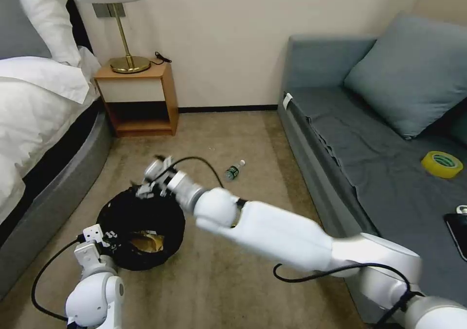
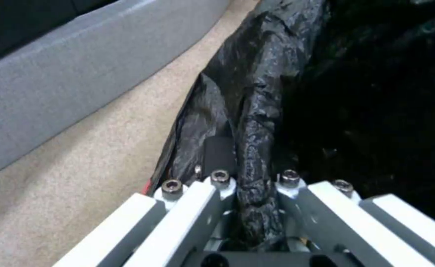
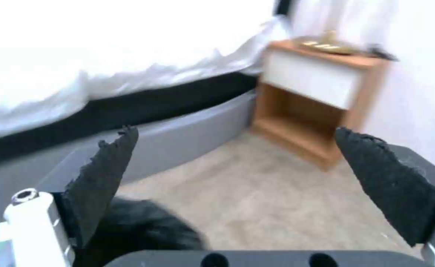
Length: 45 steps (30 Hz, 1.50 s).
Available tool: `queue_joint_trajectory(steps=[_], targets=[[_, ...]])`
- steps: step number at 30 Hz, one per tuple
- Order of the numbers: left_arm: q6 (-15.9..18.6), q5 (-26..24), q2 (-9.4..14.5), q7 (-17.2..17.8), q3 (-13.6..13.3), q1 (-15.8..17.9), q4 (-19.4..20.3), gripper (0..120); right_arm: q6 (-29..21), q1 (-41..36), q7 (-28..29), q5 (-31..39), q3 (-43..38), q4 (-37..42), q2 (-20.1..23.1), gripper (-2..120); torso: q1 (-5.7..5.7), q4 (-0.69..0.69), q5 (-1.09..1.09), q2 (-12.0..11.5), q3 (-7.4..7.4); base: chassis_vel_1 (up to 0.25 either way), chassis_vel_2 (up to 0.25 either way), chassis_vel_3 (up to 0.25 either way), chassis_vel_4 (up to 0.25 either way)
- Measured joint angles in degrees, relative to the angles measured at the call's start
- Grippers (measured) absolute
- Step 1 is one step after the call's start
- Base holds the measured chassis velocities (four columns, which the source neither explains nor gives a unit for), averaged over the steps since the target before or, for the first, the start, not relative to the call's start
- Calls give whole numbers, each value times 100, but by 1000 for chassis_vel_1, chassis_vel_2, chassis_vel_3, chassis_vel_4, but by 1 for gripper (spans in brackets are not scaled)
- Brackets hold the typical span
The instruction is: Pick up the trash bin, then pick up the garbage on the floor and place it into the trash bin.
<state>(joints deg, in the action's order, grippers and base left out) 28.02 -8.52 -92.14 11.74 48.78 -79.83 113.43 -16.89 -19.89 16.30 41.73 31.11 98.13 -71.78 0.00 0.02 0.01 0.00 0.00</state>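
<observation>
Two grippers are at work around the trash bin [image 1: 141,229], which you can see on the beige carpet [image 1: 228,280] between the bed [image 1: 39,125] and the grey sofa [image 1: 369,164]. Your left gripper [image 1: 108,235] sits at the bin's near left rim, and in the left wrist view its fingers [image 2: 217,155] are closed tight on a fold of the black bag [image 2: 257,111] that lines the bin, with the crinkled plastic bunched between them. The bin's dark inside fills the space beyond that fold, and the grey bed base [image 2: 79,74] runs alongside on the carpet.

Your right gripper [image 1: 152,183] reaches across from the right and hangs just above the bin's far rim. In the right wrist view its two black pads [image 3: 104,178] stand wide apart with nothing between them, and you can see the bin's black edge [image 3: 143,230] below, the carpet beyond it, and the wooden nightstand [image 3: 311,100] farther off by the wall.

Inside the bin you can make out a gold-brown wrapper [image 1: 146,243] lying at the bottom. A small clear bottle [image 1: 235,170] with a green label lies on its side on the carpet, beyond the bin and toward the sofa, well apart from both grippers.

On the sofa seat you have a yellow tape roll [image 1: 441,164], and a black phone [image 1: 458,232] near the right edge. A brass lamp [image 1: 127,52] stands on the nightstand.
</observation>
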Motion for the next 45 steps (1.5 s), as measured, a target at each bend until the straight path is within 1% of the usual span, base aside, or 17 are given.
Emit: queue_joint_trajectory(steps=[2, 6, 7, 9, 10, 11, 12, 13, 16, 17, 18, 21, 22, 26, 29, 38, 45], targets=[[0, -17, 0, 1, 12, -9, 24, 2, 11, -207, -43, -57, -319, 167, 209, 100, 0, 0, 2, 0, 0, 0, 0, 0, 0], [-27, -27, 0, -43, 73, -74, 157, 2, 429, -1348, -372, -702, -1951, 869, 1212, 100, 0, -6, 4, 0, 0, 0, 0, 0, 0], [-27, -27, 0, -43, 73, -74, 157, 2, 429, -1348, -372, -702, -1951, 869, 1212, 100, 0, -6, 4, 0, 0, 0, 0, 0, 0], [-32, -32, 8, -52, 88, -101, 211, 2, 607, -2010, -445, -990, -2747, 1265, 1440, 100, 0, -7, 1, 0, 0, 0, 0, 0, 0], [-34, -33, 10, -56, 89, -107, 226, 2, 611, -2290, -444, -1031, -3008, 1456, 1482, 100, 0, -2, 1, 0, 0, 0, 0, 0, 0], [-37, -34, 18, -54, 99, -124, 251, 2, 608, -2842, -399, -1098, -3508, 1830, 1510, 100, 0, -2, 3, -1, 0, 0, 0, 0, 0], [-37, -34, 18, -54, 99, -124, 251, 2, 608, -2842, -399, -1098, -3508, 1830, 1510, 100, 0, -2, 3, -1, 0, 0, 0, 0, 0], [-42, -34, 27, -53, 110, -140, 270, 2, 590, -3263, -354, -1188, -3887, 2122, 1488, 100, 0, -3, 1, -1, 0, 0, 0, 0, 0], [-61, -40, 67, -66, 121, -162, 306, 2, 717, -4727, -314, -1910, -4603, 2832, 1137, 100, 0, -4, 1, 0, -1, 0, 0, 0, 0], [-61, -40, 67, -66, 121, -162, 306, 2, 717, -4727, -314, -1910, -4603, 2832, 1137, 100, 0, -4, 1, 0, -1, 0, 0, 0, 0], [-71, -39, 77, -63, 132, -171, 322, 2, 737, -5147, -301, -2118, -4687, 2996, 971, 100, 0, -4, -1, 0, -1, 0, 0, 0, 0], [-111, -61, 109, -57, 168, -241, 392, 2, 794, -6091, -309, -2753, -4739, 3316, 282, 100, 0, -4, -2, 0, -1, 0, 0, 0, 0], [-111, -61, 109, -57, 168, -241, 392, 2, 794, -6091, -309, -2753, -4739, 3316, 282, 100, 0, -4, -2, 0, -1, 0, 0, 0, 0], [-133, -117, 106, -59, 178, -334, 487, 2, 1057, -6666, -410, -3400, -4521, 3369, -338, 100, 0, -2, -3, 0, -1, 0, 0, 0, 0], [-134, -143, 96, -55, 188, -375, 549, 2, 1204, -6822, -465, -3590, -4439, 3308, -513, 100, 0, -2, -2, 0, -1, 0, 0, 0, 0], [-126, -177, 78, -47, 214, -467, 686, 2, 1306, -6904, -500, -3679, -4308, 3269, -564, 100, -1, -2, -2, 0, -1, -14, 13, 23, -14], [-125, -183, 65, -44, 227, -498, 714, 2, 1270, -6811, -503, -3510, -4287, 3259, -467, 100, 0, -2, -1, 0, 0, -161, 169, 161, -157]])
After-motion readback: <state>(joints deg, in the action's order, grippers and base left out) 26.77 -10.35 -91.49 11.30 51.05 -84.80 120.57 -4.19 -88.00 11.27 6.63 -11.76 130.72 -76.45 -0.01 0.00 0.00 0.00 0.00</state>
